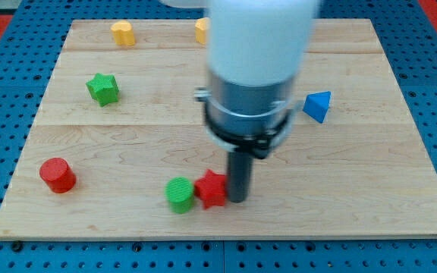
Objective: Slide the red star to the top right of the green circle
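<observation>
- Tip down on the wooden board near the bottom edge, pressed against the right side of the red star; a bare rod, nothing to open or close.
- Red star touching the right side of the green circle, both near the bottom edge, a little left of centre.
- Red cylinder near the bottom-left corner.
- Green star toward the left edge, upper half.
- Yellow block by the top edge; second yellow block partly hidden behind the arm.
- Blue triangular block toward the right edge.
</observation>
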{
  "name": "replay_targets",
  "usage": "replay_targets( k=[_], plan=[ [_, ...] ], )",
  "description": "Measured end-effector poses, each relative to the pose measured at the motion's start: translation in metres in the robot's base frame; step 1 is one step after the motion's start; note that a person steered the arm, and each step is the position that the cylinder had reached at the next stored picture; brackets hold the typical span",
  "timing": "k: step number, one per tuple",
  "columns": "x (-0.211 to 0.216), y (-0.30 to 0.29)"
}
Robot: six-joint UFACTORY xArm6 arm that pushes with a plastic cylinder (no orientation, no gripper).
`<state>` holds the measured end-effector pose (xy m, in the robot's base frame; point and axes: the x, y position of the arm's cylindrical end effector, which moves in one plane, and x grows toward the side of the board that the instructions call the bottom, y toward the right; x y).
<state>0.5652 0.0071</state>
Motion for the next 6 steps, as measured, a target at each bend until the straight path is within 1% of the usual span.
replay_targets(
  k=[1, 2, 3, 4, 6],
  plan=[
    [0.008, 0.033],
    [0.023, 0.017],
    [0.022, -0.051],
    [-0.001, -0.056],
    [-0.016, -0.006]
  ],
)
